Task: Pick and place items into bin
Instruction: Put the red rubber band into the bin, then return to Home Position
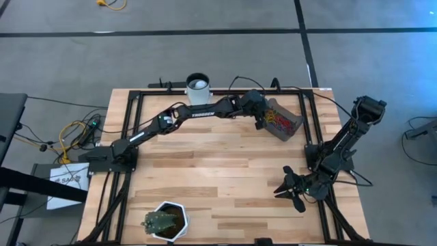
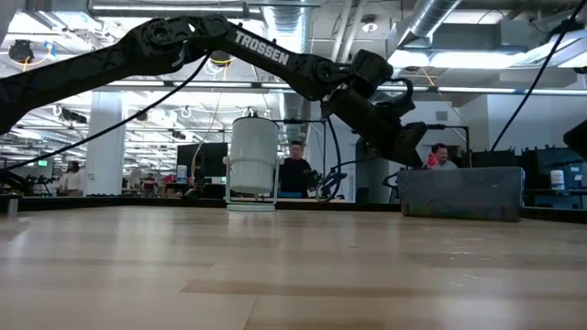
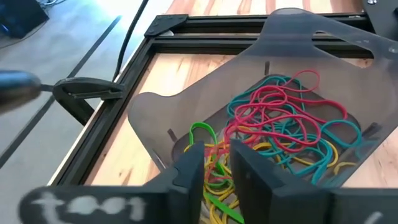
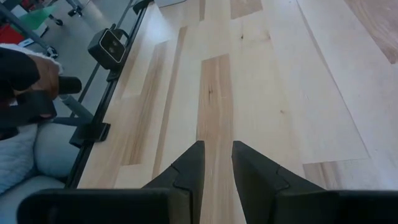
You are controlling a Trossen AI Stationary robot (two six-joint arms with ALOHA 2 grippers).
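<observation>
The bin [image 1: 285,123] is a dark translucent tray at the table's far right, holding a tangle of red, green, teal and yellow rubber bands [image 3: 292,121]. My left gripper [image 1: 262,120] reaches across the table and hovers over the bin's left end [image 3: 217,165], slightly open and holding nothing. In the low view it hangs just above the bin's rim [image 2: 459,171]. My right gripper [image 4: 217,163] waits low over bare wood at the table's right near side [image 1: 290,188], fingers slightly apart, touching nothing. My left gripper has its two fingers slightly apart above the green, red and yellow rubber bands [image 3: 217,180], coming from above and slanting down into the bin. A green loop [image 3: 200,132] lies in the bin past the fingertips.
A white cylindrical cup [image 1: 198,87] stands at the far edge, left of the bin. A white hexagonal plant pot [image 1: 167,220] sits at the near edge. Black frame rails [image 3: 186,28] run close behind the bin. People sit beyond the table [image 2: 295,170].
</observation>
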